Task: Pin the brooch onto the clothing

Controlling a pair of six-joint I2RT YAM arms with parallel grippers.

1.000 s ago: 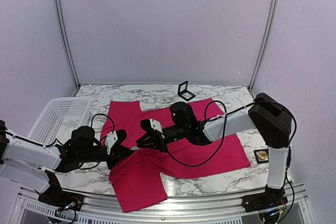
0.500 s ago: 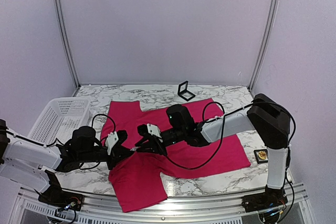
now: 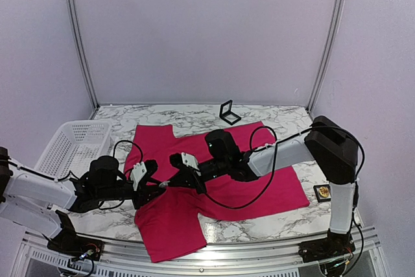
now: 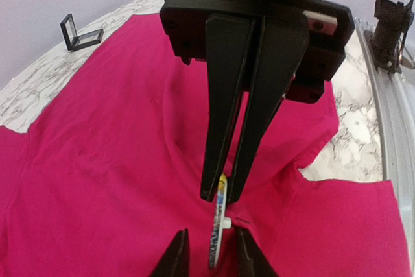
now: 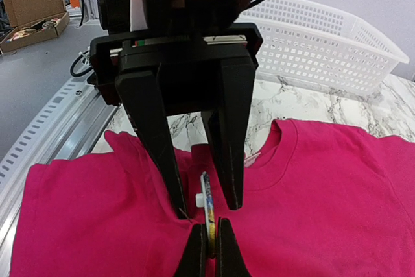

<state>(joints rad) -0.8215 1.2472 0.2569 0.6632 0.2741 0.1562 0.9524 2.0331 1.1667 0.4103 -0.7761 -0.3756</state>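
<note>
Now that the right gripper has clamped down on the brooch and the left gripper has just let go, I'm reading this as a handover. Brooch is standing edge-on right at the clothing, just short of its collar; touching or not, I can't tell. Left jaws are sitting narrowly parted, straddling the brooch without gripping. Pin isn't looking seated in the clothing yet, so I'm treating the right arm as doing the pinning.

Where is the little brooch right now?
In the left wrist view the brooch stands edge-on over the pink shirt, pinched by the right claw, between the open fingers of the left claw.
</note>
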